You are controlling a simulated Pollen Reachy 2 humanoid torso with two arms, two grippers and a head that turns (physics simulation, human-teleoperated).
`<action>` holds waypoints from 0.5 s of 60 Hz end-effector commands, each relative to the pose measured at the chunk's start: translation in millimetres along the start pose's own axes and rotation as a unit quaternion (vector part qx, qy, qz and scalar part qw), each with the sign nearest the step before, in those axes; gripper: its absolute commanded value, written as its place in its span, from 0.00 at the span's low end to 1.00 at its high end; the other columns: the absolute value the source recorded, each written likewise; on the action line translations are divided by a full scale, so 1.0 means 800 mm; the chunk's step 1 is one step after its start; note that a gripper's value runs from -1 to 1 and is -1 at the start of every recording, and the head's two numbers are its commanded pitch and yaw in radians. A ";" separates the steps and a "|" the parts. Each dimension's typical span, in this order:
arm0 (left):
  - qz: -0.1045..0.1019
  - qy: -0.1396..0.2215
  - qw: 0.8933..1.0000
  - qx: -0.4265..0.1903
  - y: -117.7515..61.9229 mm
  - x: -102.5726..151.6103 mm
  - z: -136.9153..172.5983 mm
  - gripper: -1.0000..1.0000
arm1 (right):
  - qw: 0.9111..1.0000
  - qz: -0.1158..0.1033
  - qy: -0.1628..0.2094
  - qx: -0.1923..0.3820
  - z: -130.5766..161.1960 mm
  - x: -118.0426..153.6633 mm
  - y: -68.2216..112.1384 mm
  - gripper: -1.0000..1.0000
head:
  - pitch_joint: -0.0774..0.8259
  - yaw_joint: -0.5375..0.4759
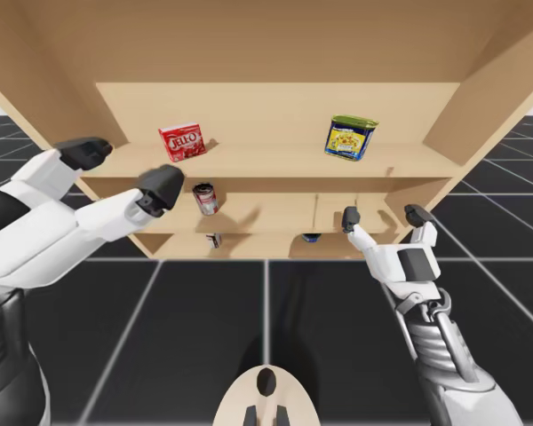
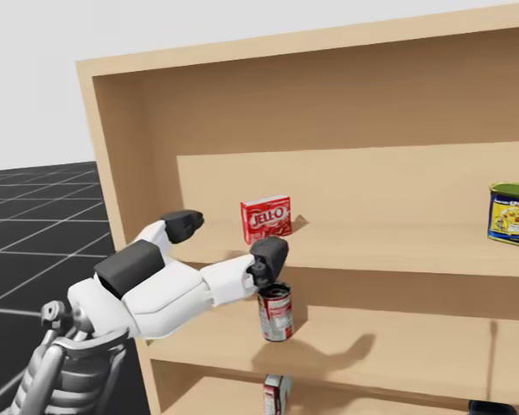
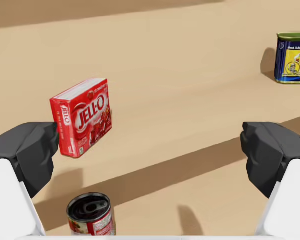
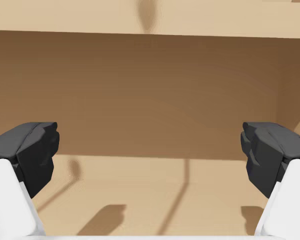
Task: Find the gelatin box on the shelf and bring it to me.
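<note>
Approach step: left gripper [image 3: 150, 155], fingers spread, sits short of the red gelatin box [image 3: 82, 123] upright on the upper shelf [image 1: 275, 160]; next move probably advance, straddle, close; right gripper [image 1: 383, 216] hangs spread-fingered.

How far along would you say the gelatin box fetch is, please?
Done: my left gripper, jaws open, faces the red gelatin box on the upper shelf. In hand: the approach; nothing gripped. Left: grasp, lift out, deliver.
</note>
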 end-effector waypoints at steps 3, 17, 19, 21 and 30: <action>-0.001 0.077 0.994 0.080 0.013 0.007 -0.039 0.00 | 1.000 -0.009 0.002 -0.005 0.000 -0.001 0.001 0.00 | 0.24 0.83; 0.020 0.105 0.989 0.102 0.038 -0.008 -0.085 0.00 | 1.000 -0.013 0.000 -0.009 0.000 0.001 -0.002 0.00 | 0.25 0.83; 0.019 0.109 0.988 0.107 0.042 -0.012 -0.092 0.00 | 1.000 -0.013 0.000 -0.009 0.000 0.001 -0.002 0.00 | 0.25 0.83; 0.023 0.110 0.988 0.106 0.044 -0.013 -0.096 0.00 | 1.000 -0.013 0.000 -0.010 0.000 0.001 -0.002 0.00 | 0.25 0.83; 0.031 0.124 0.985 0.115 0.059 -0.026 -0.123 0.00 | 1.000 -0.016 0.000 -0.011 0.000 0.001 -0.004 0.00 | 0.26 0.83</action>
